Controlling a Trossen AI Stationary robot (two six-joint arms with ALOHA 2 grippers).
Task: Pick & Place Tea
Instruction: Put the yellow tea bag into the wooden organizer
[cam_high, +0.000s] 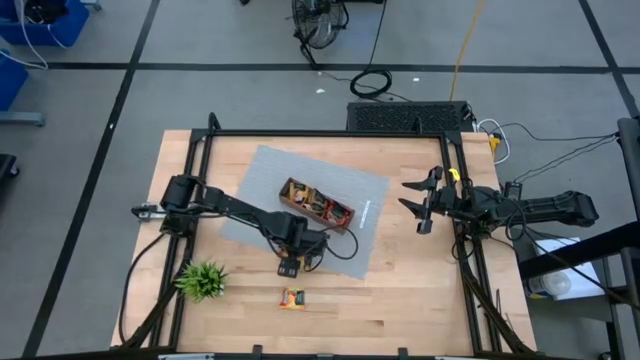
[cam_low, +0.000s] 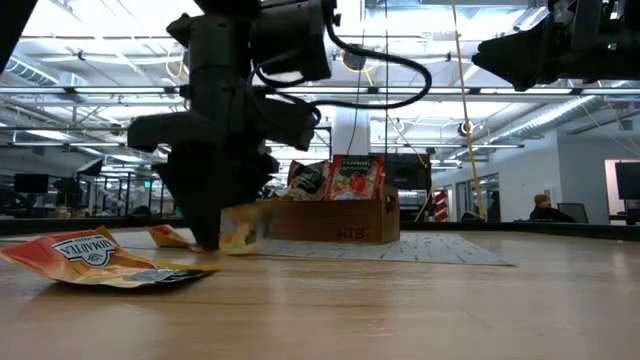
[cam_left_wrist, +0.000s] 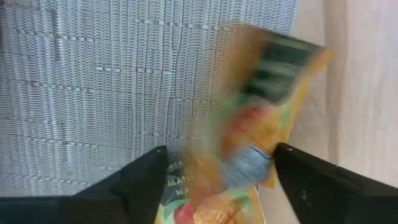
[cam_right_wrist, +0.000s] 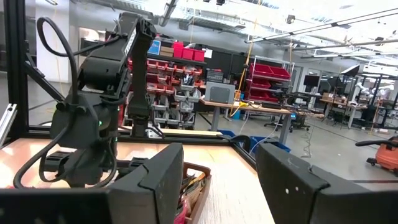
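- High view, looking straight down: the left gripper (cam_high: 290, 266) reached down at the near edge of the grey mat (cam_high: 260, 170), just in front of the wooden tray (cam_high: 316, 204), which already held several tea sachets.
- Left wrist view: an orange-yellow sachet (cam_left_wrist: 249, 124) lay between the two dark fingers (cam_left_wrist: 134, 180), half on the mat and half on the bare table (cam_left_wrist: 367, 74). The jaws stood apart on either side of it, and I could not tell whether they yet touched it.
- Low view: the left gripper's tips met the table surface beside that sachet (cam_low: 238, 232), with the tray (cam_low: 335, 222) close behind it.
- Another sachet (cam_high: 292, 298) lay alone on the wood nearer the front edge, not far from the small green plant (cam_high: 202, 280).
- The right gripper (cam_high: 422, 205) hung above the table's right side, its jaws spread and holding nothing.
- To do this step well, I judged the left fingers should close squarely across the sachet's flat faces and lift straight up, since a thin packet could slip or fold.
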